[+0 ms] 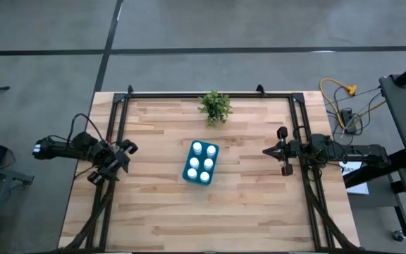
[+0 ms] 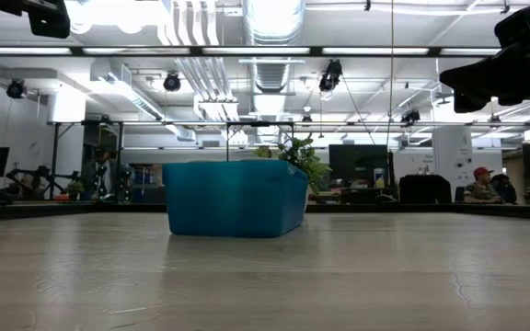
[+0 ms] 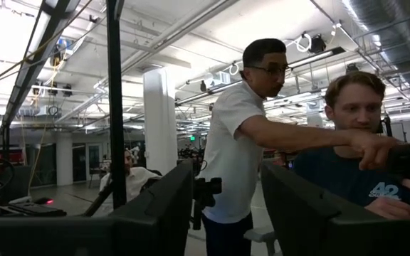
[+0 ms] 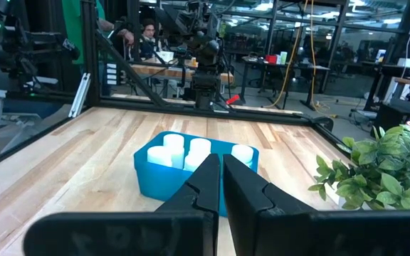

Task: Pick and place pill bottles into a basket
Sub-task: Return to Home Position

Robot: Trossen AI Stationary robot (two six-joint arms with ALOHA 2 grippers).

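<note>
The teal basket (image 1: 191, 152) stands at the table's middle, and several white pill bottles (image 1: 201, 164) stand upright inside it; their tops also show in the right wrist view (image 4: 191, 151). In the low view only the basket's wall (image 2: 233, 198) shows. My left gripper (image 1: 127, 158) hangs open over the table's left part, tipped upward, with nothing between its fingers (image 3: 162, 206). My right gripper (image 1: 266, 150) is shut and empty over the right part, pointing level at the basket (image 4: 155, 186).
A small green potted plant (image 1: 216, 106) stands at the far edge behind the basket. A black frame (image 1: 203, 94) runs along the table's far, left and right sides. Bare wood lies around the basket. Two people (image 3: 262, 135) show beyond the table.
</note>
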